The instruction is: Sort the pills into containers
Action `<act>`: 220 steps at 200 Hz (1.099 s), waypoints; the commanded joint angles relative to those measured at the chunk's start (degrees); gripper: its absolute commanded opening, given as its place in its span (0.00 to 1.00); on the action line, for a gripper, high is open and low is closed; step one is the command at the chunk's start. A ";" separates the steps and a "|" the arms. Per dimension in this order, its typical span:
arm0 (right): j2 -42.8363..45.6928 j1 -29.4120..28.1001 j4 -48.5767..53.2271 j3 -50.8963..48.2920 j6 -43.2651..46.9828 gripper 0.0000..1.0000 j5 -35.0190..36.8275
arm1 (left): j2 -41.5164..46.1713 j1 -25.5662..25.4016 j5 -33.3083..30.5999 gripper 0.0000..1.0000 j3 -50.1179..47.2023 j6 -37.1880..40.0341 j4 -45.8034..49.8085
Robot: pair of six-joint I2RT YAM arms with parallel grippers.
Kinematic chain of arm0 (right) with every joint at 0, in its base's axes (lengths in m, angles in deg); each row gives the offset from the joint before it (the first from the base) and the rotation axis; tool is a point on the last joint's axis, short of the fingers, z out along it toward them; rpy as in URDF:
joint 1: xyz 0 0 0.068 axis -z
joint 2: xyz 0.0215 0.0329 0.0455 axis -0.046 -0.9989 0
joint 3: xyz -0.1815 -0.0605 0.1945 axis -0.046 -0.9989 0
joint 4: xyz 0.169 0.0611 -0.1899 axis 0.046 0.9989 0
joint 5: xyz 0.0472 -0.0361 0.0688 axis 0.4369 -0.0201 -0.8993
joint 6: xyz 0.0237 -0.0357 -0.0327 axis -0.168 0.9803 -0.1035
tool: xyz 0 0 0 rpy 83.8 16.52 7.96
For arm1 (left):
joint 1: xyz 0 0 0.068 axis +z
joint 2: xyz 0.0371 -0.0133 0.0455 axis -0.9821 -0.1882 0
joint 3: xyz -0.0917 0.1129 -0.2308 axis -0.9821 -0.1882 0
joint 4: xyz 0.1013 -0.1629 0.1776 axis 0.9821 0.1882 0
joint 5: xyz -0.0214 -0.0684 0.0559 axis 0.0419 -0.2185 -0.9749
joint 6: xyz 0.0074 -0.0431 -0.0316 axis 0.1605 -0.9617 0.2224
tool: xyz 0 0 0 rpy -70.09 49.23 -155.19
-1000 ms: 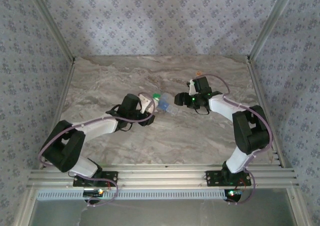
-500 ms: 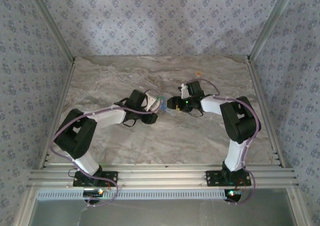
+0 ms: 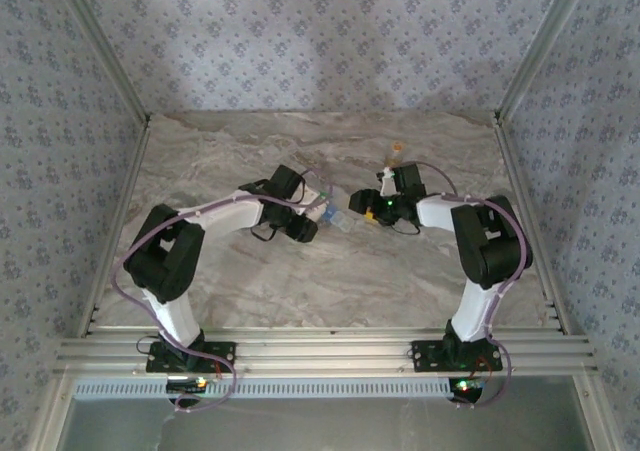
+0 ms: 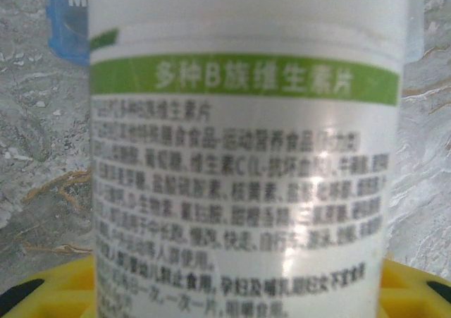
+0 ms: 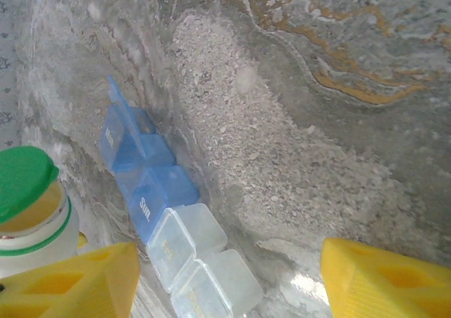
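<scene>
- The pill box [image 5: 165, 219], a translucent strip of small compartments, lies flat on the marble-patterned table [image 5: 296, 120]. It is near the middle, between the tips of the 2 arms.
- The right wrist view shows 4 compartments in a row: 2 blue, 1 of them marked "Sun", then 2 paler, near-clear ones.
- The far blue compartment has its lid [image 5: 121, 117] standing open. The other 3 look shut.
- No pills can be made out in any compartment, because the plastic is too cloudy to tell.
- Just beside the box is a white bottle [image 4: 246, 191] with a green band and a printed label.
- The bottle's green cap [image 5: 25, 180] is flipped back. The mouth shows a yellowish inside, but I cannot tell whether that is pills.
- The left gripper [image 3: 312, 214] is clamped on the bottle, with yellow fingers [image 4: 67, 290] at either side of its body.
- The right gripper [image 5: 231, 261] hangs over the box's pale end, its jaws apart with nothing between them.
- Judged step: the bottle is open and at the box, and pouring has not yet begun.
- The next move likely calls for tipping the bottle's mouth gently over the 1 open compartment so nothing spills onto the table. The free gripper could steady the box.
</scene>
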 commanded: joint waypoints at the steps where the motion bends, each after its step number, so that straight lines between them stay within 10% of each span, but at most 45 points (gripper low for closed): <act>1: 2.59 0.33 -0.04 -0.55 -0.99 0.70 0.64 | -1.20 0.37 -1.27 0.00 2.73 1.71 6.23; 220: 4.49 0.00 0.85 -1.43 -1.04 0.70 1.03 | -12.96 1.34 -7.26 0.00 25.85 11.89 32.25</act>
